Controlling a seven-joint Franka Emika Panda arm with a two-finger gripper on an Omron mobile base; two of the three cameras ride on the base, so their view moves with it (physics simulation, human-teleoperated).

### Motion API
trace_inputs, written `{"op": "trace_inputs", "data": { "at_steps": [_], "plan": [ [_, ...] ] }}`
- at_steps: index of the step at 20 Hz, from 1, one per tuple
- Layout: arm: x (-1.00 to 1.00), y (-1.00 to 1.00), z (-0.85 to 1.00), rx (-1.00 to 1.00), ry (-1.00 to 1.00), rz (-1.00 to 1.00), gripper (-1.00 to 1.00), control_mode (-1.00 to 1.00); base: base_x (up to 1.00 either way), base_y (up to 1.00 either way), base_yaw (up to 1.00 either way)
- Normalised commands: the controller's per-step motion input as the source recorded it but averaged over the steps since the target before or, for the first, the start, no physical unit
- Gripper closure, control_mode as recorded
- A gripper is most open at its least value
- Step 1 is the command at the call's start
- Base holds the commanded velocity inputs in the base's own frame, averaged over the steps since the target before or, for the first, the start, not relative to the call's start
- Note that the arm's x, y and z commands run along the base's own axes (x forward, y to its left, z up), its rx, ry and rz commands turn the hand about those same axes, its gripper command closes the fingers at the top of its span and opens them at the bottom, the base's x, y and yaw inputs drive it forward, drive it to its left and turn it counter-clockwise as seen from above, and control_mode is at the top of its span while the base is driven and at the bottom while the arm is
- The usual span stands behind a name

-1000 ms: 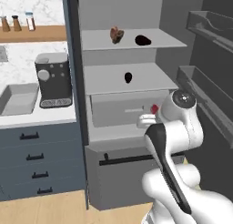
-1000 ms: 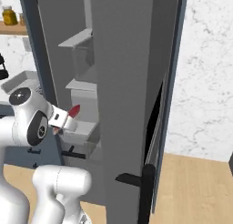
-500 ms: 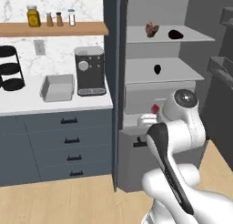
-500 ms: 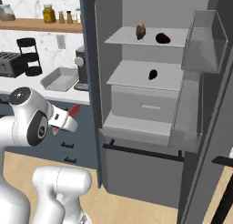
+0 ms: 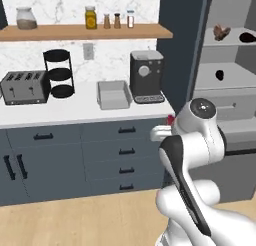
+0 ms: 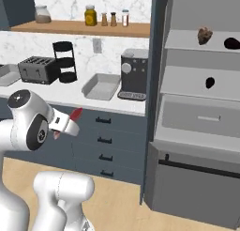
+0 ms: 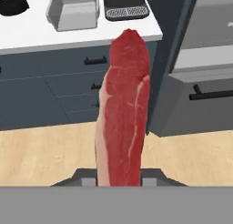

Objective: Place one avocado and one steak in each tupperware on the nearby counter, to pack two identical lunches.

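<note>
Fingers (image 7: pixel 119 181) tight around steak (image 7: pixel 124 109)

Arm bent low before its base, claw (image 7: pixel 119 181) clamped on steak (image 7: pixel 124 109).

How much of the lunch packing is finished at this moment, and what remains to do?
Nothing looks packed yet: the tupperware beside the coffee machine looks empty. In hand: the gripper is shut on a steak, pointed toward the counter. Left: a second steak and two avocados lie on the fridge shelves; a second tupperware sits left of the toaster.
</note>
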Motion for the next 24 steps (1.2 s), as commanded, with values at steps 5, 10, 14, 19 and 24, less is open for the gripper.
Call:
{"op": "trace_inputs", "data": {
  "at_steps": [5,10,14,19,24],
  "plan": [
    [0.0,0.0,0.0,0.0,0.0,0.0,1.0,1.0,0.77,0.55,-0.01],
    [0.0,0.0,0.0,0.0,0.0,0.0,1.0,1.0,0.98,0.15,-0.05],
    [0.0,0.0,0.0,0.0,0.0,0.0,1.0,1.0,1.0,0.11,-0.05],
    [0.0,0.0,0.0,0.0,0.0,0.0,1.0,1.0,0.99,0.42,-0.07],
    [0.0,0.0,0.0,0.0,0.0,0.0,1.0,1.0,0.72,0.51,-0.09]
  ]
}}
